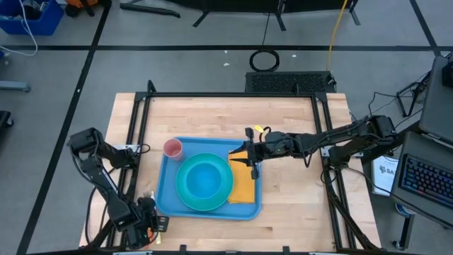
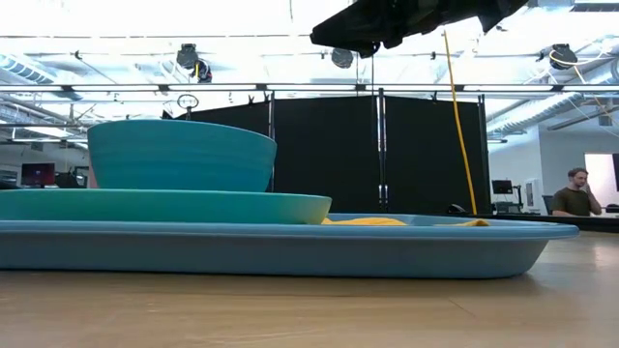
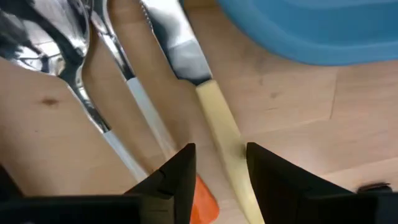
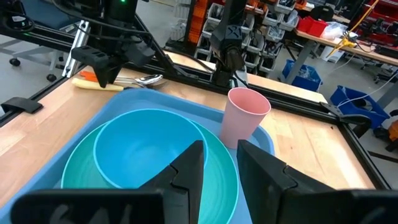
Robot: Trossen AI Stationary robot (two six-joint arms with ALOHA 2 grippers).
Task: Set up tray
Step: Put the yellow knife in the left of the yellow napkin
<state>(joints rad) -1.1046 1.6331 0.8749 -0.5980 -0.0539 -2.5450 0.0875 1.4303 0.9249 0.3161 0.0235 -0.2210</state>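
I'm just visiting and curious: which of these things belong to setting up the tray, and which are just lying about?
Job: tray, plate, bowl, pink cup, yellow napkin, cutlery.
Lying about: cable coil, blue bin, keyboard.

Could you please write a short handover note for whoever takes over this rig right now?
Left hand: low at the table's near-left corner, open over the cutlery beside the tray, holding nothing.
Right hand: open and empty, hovering above the tray's right side.
On the tray: plate with the bowl in it, pink cup in the far-left corner, yellow napkin on the right.
Left: the cutlery is not yet on the tray.
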